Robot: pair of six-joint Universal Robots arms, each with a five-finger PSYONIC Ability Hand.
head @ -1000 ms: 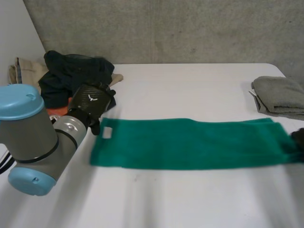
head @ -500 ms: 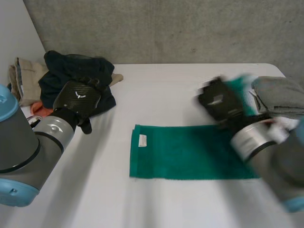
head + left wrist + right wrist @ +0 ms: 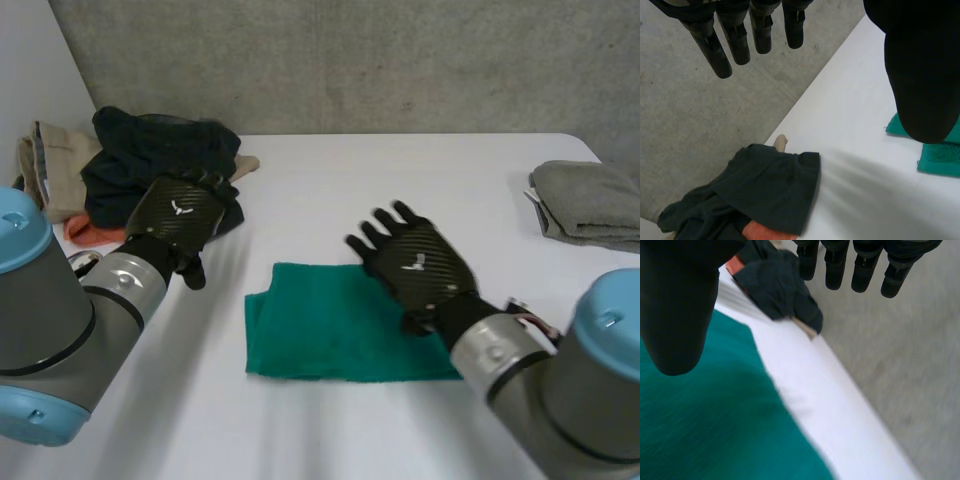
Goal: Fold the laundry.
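You have the green terry towel (image 3: 320,325) lying flat on the white table (image 3: 400,180), near its middle and towards the front, folded over itself with its two loose ends lying unevenly one over the other at the end nearer the left arm. Your right hand (image 3: 420,268) is over the towel's other end, back upward, its fingers (image 3: 836,267) straight and spread and its thumb (image 3: 675,305) held apart from them, so it grips nothing. From the head view you cannot tell whether the palm touches the cloth, and in the right wrist view the towel (image 3: 715,430) lies under the palm. Your left hand (image 3: 180,212) is well apart from the towel, over bare table just beside the pile of clothes. Its fingers (image 3: 735,37) are straight, its thumb (image 3: 920,75) is clear of them, and it holds nothing. In the left wrist view a corner of the towel (image 3: 940,157) shows beside the thumb. The back of each hand carries a small white mark, too small to read. The pile sits at the table's far corner on the left arm's side: a dark navy crumpled garment (image 3: 160,150) on top, a beige cloth (image 3: 40,150) behind it and an orange-red cloth (image 3: 85,230) peeping out beneath it. A grey folded towel (image 3: 590,200) lies at the table's edge on the right arm's side, well apart from the green one. A grey concrete wall (image 3: 350,60) stands behind the table.
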